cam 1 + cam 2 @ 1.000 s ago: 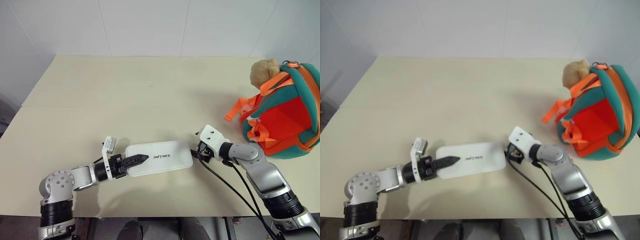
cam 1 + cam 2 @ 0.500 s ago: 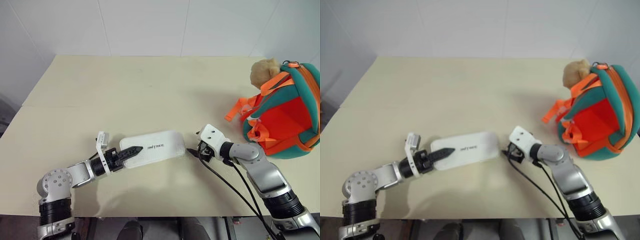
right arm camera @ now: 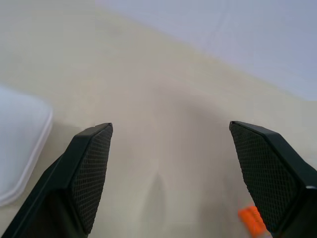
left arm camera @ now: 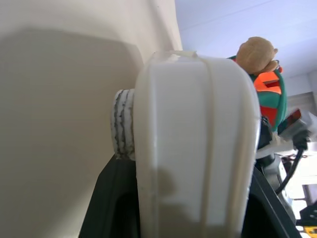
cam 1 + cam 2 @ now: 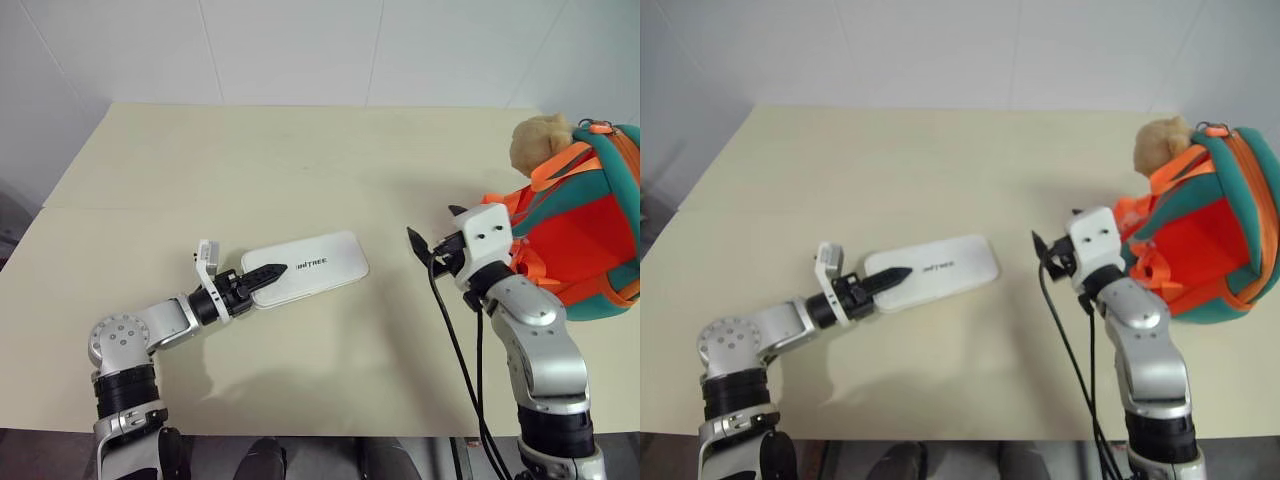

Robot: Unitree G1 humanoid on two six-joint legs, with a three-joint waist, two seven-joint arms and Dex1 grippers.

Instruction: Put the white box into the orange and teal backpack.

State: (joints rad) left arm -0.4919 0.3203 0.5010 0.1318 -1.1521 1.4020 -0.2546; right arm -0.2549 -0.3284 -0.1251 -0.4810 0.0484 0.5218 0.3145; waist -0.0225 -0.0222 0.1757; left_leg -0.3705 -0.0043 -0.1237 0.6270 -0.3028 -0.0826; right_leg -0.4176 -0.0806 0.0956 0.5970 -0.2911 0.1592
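Since a second ago: white box point(image 5: 305, 268) moved forward close to the table point(image 5: 300, 160) by the left gripper point(image 5: 262, 276), clamped on its near end; right gripper point(image 5: 432, 240) raised, jaws spread wide, empty. Backpack point(image 5: 590, 240) at far right, strap side facing the box. Handling: keep box level, steady the backpack's rim, feed the narrow end first.
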